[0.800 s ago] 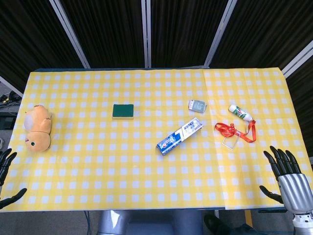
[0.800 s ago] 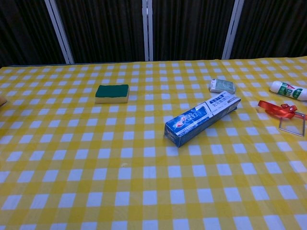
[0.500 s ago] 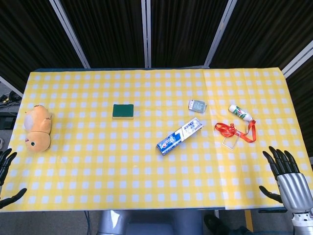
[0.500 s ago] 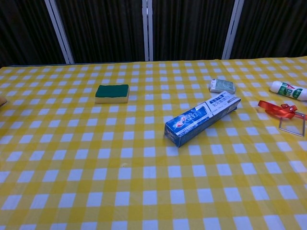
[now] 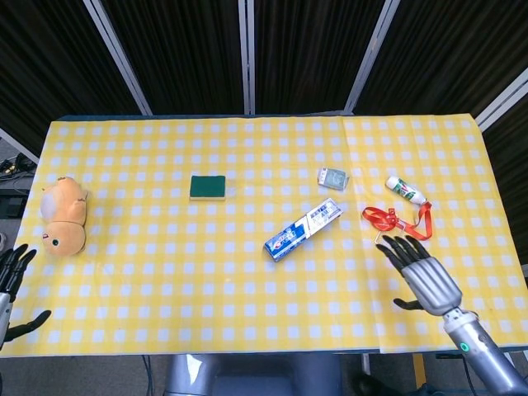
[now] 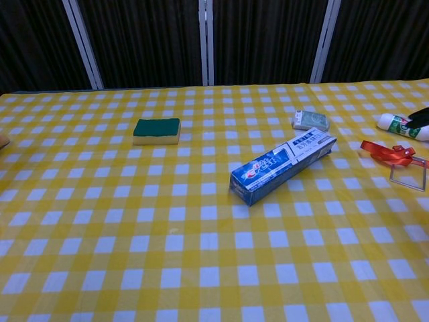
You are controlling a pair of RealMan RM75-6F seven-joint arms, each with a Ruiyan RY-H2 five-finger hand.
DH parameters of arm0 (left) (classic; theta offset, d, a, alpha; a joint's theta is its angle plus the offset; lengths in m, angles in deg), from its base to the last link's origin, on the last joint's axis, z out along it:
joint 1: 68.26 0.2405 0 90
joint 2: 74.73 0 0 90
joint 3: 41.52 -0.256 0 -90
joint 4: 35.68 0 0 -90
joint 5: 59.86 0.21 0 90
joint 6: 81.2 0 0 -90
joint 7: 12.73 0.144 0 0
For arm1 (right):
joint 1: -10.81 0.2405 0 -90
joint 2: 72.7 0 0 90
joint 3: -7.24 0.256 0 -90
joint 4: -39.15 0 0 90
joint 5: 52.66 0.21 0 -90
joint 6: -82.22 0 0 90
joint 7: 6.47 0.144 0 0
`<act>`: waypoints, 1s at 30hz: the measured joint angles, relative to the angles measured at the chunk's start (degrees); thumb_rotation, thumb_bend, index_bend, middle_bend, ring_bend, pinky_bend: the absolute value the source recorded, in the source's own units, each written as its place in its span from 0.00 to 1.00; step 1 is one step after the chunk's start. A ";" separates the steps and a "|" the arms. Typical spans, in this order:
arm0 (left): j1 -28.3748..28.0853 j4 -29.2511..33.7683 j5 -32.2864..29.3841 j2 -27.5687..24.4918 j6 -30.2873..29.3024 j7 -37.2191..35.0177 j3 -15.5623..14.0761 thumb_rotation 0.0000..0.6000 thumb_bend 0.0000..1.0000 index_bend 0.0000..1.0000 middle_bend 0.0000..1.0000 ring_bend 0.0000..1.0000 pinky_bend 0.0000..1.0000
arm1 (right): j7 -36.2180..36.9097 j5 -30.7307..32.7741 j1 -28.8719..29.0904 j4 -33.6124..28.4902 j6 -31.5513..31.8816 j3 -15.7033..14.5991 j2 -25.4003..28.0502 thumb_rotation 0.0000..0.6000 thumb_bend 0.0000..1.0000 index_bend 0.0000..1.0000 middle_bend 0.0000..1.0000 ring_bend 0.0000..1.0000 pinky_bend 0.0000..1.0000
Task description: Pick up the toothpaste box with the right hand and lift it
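Note:
The blue and white toothpaste box [image 5: 303, 232] lies flat and diagonal near the middle of the yellow checked table [image 5: 165, 272]; the chest view shows the toothpaste box [image 6: 281, 165] right of centre. My right hand [image 5: 422, 275] hovers over the table's right front part, fingers spread, holding nothing, well right of the box. In the chest view only a dark fingertip [image 6: 421, 114] shows at the right edge. My left hand [image 5: 11, 285] sits off the front left corner, fingers apart and empty.
A green sponge [image 5: 207, 187] lies at the back left of the box. A small grey-green packet [image 5: 333, 177], a white tube [image 5: 406, 190] and a red ribbon with a tag [image 5: 394, 221] lie behind and to the right of the box. A plush toy [image 5: 63, 216] sits far left.
My right hand has moved left and forward from the table's front right corner to above the cloth near the red ribbon. The box has not moved.

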 measured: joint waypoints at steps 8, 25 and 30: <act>-0.95 -0.25 -4.11 0.72 3.23 1.22 0.97 1.00 0.00 0.00 0.00 0.00 0.00 | 1.19 1.03 16.82 7.14 -18.21 4.48 -8.97 1.00 0.00 0.03 0.00 0.00 0.00; -2.03 -1.89 -8.68 1.79 6.45 1.80 2.04 1.00 0.00 0.00 0.00 0.00 0.00 | -14.34 8.55 28.15 23.28 -26.86 9.34 -24.51 1.00 0.06 0.03 0.00 0.00 0.00; -2.07 -1.89 -8.55 1.66 6.39 1.41 1.98 1.00 0.00 0.00 0.00 0.00 0.00 | -19.73 12.71 29.16 26.40 -28.98 9.03 -27.27 1.00 0.10 0.10 0.12 0.01 0.00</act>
